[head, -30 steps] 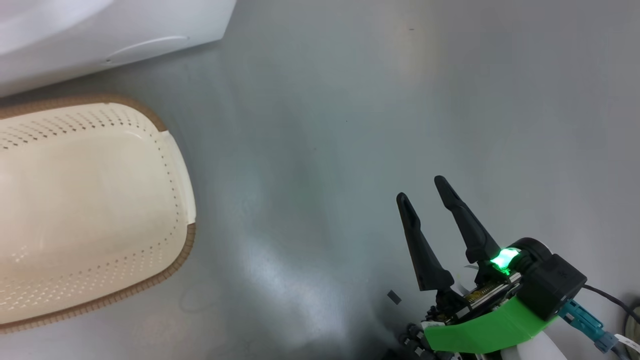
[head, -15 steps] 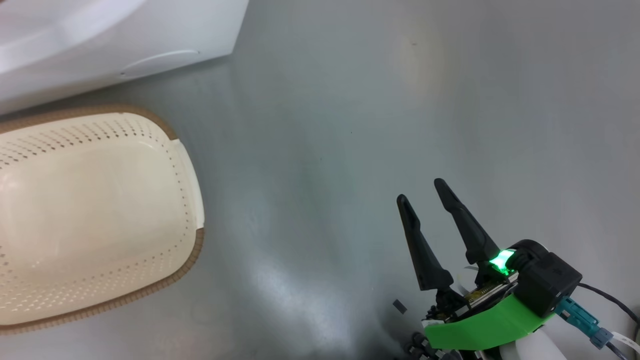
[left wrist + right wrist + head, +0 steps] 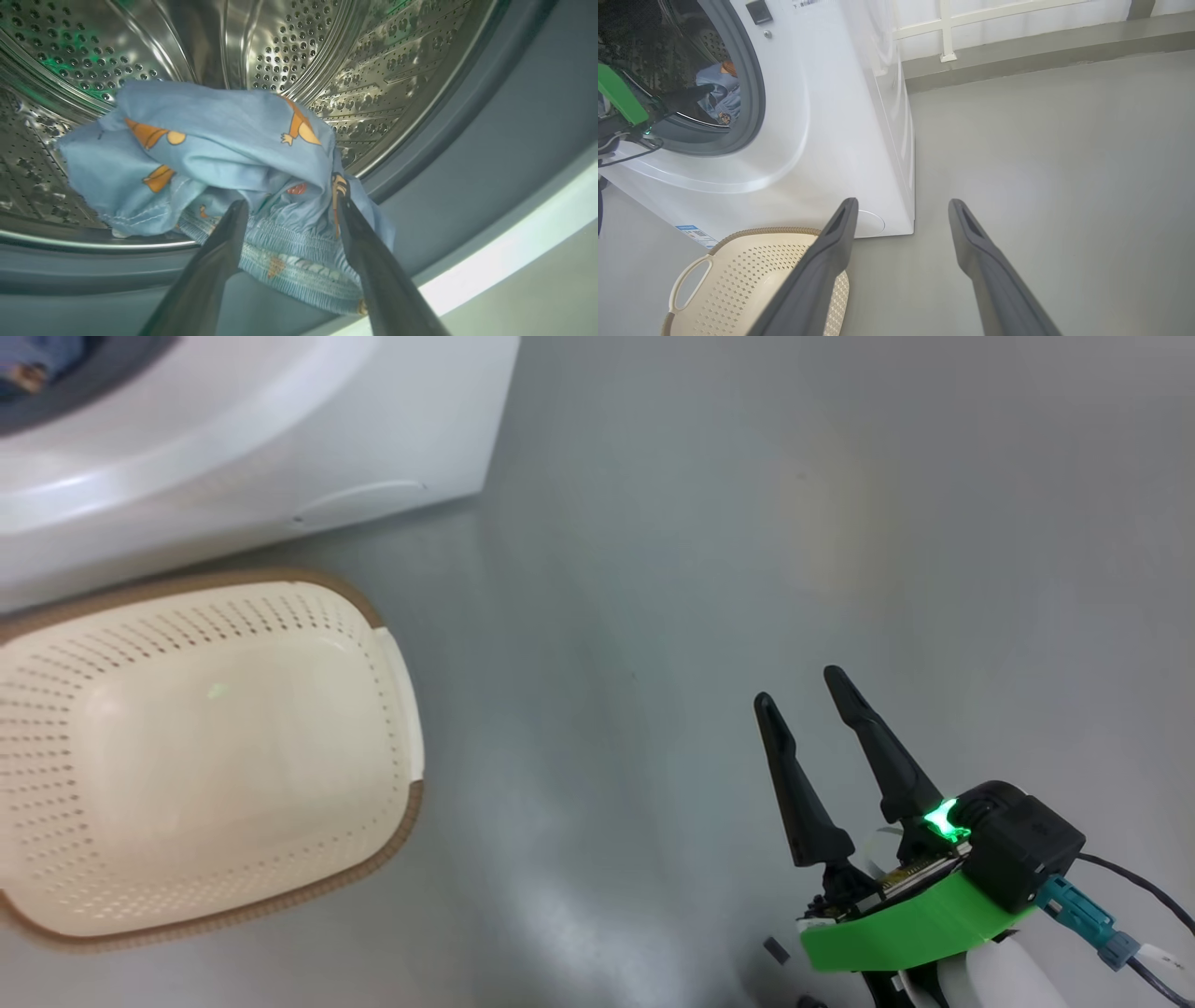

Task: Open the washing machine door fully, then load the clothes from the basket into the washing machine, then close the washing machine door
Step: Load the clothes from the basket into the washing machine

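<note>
I see the left gripper (image 3: 292, 201) at the steel drum (image 3: 289, 46) mouth, jaws spread, the blue printed clothes (image 3: 210, 154) slumped against its fingertips. The right gripper (image 3: 798, 688) hangs over the floor (image 3: 653, 569), jaws open, right of the basket (image 3: 401, 709).

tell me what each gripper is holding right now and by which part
Nothing is gripped. The left gripper is open, astride the elastic waistband of the clothes at the drum mouth. The right gripper is open and empty over the floor.
</note>
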`<state>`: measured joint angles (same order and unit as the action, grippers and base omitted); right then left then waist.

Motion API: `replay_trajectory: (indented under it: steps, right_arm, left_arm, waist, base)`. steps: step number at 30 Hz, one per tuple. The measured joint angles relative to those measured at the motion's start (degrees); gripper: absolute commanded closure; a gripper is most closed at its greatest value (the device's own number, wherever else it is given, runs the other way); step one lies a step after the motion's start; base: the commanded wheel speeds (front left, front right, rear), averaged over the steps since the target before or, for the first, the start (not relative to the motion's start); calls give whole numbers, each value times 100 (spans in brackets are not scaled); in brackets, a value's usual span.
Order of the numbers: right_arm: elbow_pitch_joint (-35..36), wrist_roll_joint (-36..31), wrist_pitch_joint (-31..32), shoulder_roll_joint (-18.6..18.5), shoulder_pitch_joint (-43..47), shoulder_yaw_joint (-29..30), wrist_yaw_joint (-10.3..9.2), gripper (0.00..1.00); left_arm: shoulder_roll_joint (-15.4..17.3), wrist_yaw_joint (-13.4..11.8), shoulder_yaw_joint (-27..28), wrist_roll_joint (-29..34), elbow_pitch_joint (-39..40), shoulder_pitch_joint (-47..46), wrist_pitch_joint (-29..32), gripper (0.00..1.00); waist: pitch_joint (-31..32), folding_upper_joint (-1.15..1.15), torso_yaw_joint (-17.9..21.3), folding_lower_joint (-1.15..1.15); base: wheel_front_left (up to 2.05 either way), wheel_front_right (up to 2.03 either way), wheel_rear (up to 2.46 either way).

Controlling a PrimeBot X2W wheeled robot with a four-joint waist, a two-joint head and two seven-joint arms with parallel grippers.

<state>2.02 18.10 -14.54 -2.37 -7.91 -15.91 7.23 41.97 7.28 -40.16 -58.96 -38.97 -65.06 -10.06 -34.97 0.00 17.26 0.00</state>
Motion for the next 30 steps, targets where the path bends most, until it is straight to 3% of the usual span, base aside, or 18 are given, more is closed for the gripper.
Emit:
replay_trajectory:
  steps: [13,20,30]
  right_arm:
    - [-387,-12,0,-5,-64,198,0,0]
    - [-639,-12,0,-10,-118,309,0,0]
    - [-949,-80,0,-15,-119,498,0,0]
  left_arm:
    - [-286,0,10,68,205,915,-437,0]
    - [-530,-1,954,658,702,1918,-457,0]
    - [-1140,-1,1991,1274,1250,3505,-457,0]
  waist:
    - [731,0,-252,0]
    - [1238,0,-392,-1]
    - [1917,0,-638,0]
  base:
    - [0,0,0]
    - [0,0,0]
    - [0,0,0]
